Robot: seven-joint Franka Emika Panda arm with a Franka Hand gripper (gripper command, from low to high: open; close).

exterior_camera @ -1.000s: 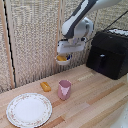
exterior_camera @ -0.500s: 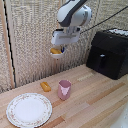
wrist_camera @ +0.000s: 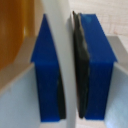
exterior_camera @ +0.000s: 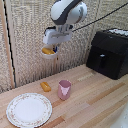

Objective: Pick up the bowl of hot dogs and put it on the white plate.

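Since the earlier frames we have carried the hot dog bowl (exterior_camera: 48, 52) higher, now well above the table and off toward the white plate; lifting looks done, transport remains; our gripper (exterior_camera: 53, 48) pinches the thin white rim, orange-yellow hot dogs (exterior_camera: 48, 50) inside, bowl roughly level.

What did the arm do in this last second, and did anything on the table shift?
The gripper lifted the hot dog bowl higher above the table and carried it toward the exterior view's left, closer to above the white plate. It keeps its hold on the bowl's rim. The plate, the pink cup, the loose orange piece and the black appliance stayed where they were.
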